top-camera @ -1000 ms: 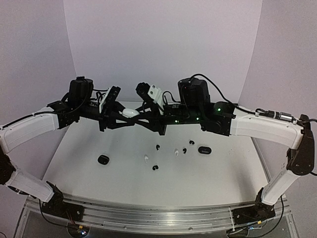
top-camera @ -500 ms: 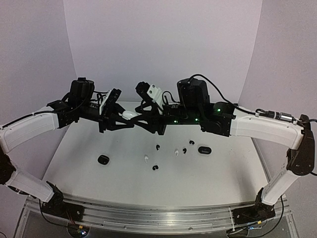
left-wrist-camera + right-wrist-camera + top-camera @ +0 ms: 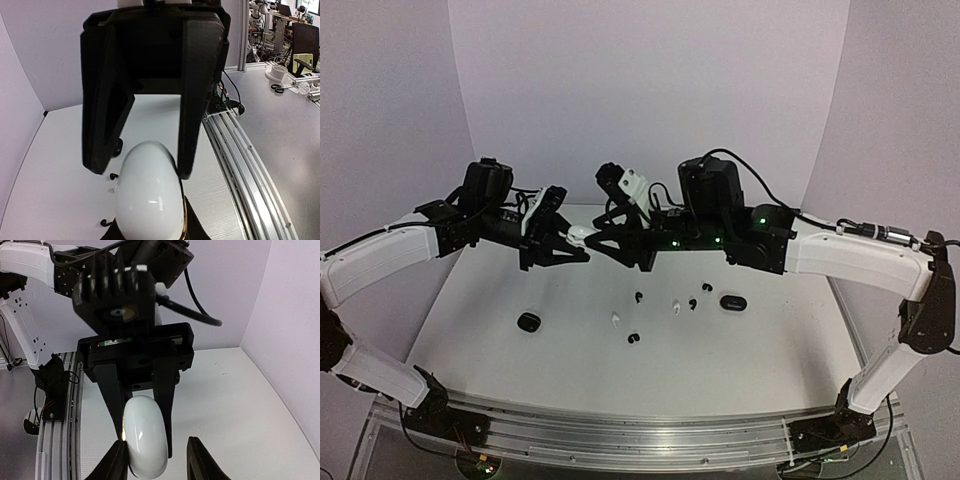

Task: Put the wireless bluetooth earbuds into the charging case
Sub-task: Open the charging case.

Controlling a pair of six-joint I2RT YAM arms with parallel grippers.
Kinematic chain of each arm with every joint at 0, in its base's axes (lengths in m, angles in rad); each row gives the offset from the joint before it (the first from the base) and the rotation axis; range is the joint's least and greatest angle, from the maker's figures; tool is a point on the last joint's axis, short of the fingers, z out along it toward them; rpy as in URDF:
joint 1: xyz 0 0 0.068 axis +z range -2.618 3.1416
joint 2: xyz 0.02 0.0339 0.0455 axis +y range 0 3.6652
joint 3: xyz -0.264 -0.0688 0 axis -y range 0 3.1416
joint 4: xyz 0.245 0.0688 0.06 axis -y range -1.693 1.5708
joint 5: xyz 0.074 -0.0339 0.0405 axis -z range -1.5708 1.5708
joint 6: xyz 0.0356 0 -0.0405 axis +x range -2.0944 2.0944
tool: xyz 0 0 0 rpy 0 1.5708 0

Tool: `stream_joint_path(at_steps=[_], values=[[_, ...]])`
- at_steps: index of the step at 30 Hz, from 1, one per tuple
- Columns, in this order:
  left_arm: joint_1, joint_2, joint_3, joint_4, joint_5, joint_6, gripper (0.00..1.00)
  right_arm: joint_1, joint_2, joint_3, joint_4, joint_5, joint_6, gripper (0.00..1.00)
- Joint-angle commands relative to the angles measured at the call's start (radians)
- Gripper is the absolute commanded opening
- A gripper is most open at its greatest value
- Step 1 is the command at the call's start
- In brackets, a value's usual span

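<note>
A white pebble-shaped charging case (image 3: 582, 232) is held in mid-air between both arms. My left gripper (image 3: 575, 243) is shut on its near end (image 3: 149, 200). My right gripper (image 3: 159, 460) is open around the case (image 3: 146, 440), with its left finger (image 3: 116, 462) touching it and its right finger apart from it. Six tiny earbuds lie on the white table (image 3: 500, 350) below: black ones (image 3: 638, 296), (image 3: 634, 338), (image 3: 693, 303), (image 3: 706, 288) and white ones (image 3: 615, 319), (image 3: 676, 307).
Two closed black cases lie on the table, one at the left (image 3: 528, 321) and one at the right (image 3: 733, 301). Purple walls stand behind and at both sides. A metal rail (image 3: 620, 435) runs along the near edge.
The left gripper has sunk slightly with the white case. The right arm has barely moved. The earbuds and black cases on the table lie as before.
</note>
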State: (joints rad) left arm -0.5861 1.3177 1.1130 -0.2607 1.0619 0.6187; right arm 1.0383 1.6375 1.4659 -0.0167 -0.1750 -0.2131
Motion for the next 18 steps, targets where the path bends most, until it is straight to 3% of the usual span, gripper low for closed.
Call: stream_joint_path(at_steps=[1, 7, 18], values=[[-0.008, 0.006, 0.03, -0.063, 0.02, 0.054, 0.0, -0.032, -0.012, 0.068, 0.081, 0.022, 0.036, 0.38], [-0.008, 0.005, 0.043, -0.047, 0.022, 0.038, 0.0, -0.032, 0.027, 0.073, 0.079, -0.01, 0.052, 0.34], [-0.008, 0.012, 0.061, 0.002, 0.036, -0.205, 0.0, -0.032, 0.044, 0.065, 0.08, 0.008, 0.055, 0.33]])
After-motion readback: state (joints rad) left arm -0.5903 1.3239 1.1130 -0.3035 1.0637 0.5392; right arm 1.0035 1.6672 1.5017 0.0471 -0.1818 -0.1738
